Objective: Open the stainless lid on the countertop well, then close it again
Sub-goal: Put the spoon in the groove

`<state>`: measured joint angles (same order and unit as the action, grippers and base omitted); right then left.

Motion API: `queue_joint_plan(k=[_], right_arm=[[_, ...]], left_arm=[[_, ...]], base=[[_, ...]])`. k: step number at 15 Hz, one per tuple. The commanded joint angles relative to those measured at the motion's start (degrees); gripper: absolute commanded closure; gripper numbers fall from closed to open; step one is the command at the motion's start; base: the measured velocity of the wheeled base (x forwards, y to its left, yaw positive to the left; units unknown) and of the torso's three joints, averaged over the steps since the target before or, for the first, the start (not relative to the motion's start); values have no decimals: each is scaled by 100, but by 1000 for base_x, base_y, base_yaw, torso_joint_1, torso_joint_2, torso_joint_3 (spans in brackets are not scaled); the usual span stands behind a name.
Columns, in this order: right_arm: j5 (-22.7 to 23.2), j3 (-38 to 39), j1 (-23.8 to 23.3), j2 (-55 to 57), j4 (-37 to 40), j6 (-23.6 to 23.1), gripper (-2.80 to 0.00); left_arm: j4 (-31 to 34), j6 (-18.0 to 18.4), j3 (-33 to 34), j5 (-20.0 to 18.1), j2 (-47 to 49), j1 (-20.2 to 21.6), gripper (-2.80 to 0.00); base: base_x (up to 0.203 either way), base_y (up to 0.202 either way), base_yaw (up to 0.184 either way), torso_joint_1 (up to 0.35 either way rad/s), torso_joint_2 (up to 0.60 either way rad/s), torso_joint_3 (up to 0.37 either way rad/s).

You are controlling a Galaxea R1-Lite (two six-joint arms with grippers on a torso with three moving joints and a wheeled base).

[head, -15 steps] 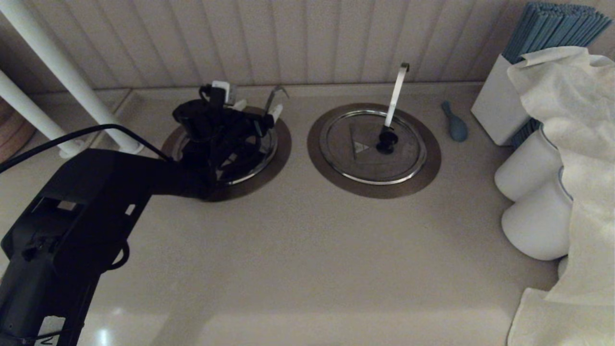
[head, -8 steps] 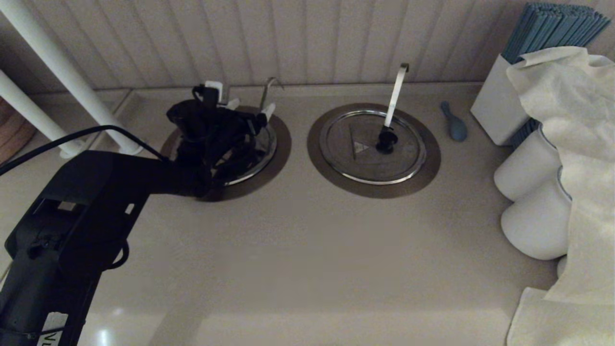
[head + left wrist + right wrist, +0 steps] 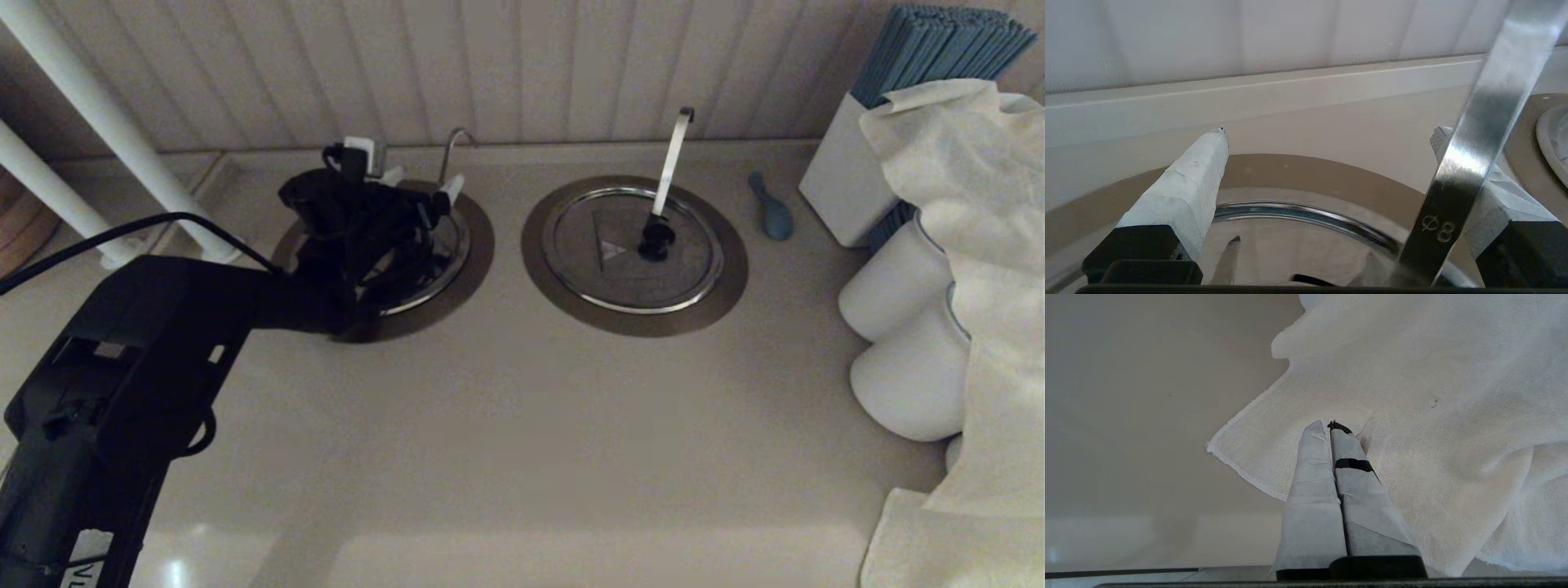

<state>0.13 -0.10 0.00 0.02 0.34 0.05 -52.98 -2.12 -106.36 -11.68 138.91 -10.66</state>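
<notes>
The stainless lid [image 3: 437, 265] lies flat in the countertop well, whose brown flange [image 3: 480, 245] rings it at the back left. Its shiny rim [image 3: 1306, 214] and the flange [image 3: 1310, 171] show in the left wrist view. My left gripper [image 3: 423, 184] hovers low over the lid, open, its white fingertips [image 3: 1208, 163] spread wide with the slim handle between them [image 3: 1329, 134]. The lid's knob is hidden under the gripper. The slim hook-tipped handle [image 3: 451, 155] rises just inside the gripper's right finger [image 3: 1474, 163]. My right gripper [image 3: 1327, 426] is shut over a white cloth [image 3: 1412, 396].
A twin lid [image 3: 588, 269] with a pale slanted handle [image 3: 671, 167] sits to the right. Further right are a blue spoon [image 3: 771, 208], a white box of blue sticks [image 3: 841, 192], white cups [image 3: 894, 286] and a draped cloth [image 3: 980, 245]. White pipes [image 3: 106, 131] stand at the left.
My left gripper has shifted a little to the left and towards the back wall. The hook-tipped handle has swung left with it and stands more upright.
</notes>
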Motion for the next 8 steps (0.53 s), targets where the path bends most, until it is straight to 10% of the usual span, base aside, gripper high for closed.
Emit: queue_joint_plan(k=[1, 8], right_arm=[[4, 1, 0, 6, 1, -3, 0], [4, 1, 0, -2, 1, 4, 0]], left_arm=[[-36, -8, -8, -1, -13, 65, -280], [64, -8, -51, -1, 21, 96, -280]], base=[[0, 0, 0, 0, 0, 0], [0, 0, 0, 0, 0, 0]])
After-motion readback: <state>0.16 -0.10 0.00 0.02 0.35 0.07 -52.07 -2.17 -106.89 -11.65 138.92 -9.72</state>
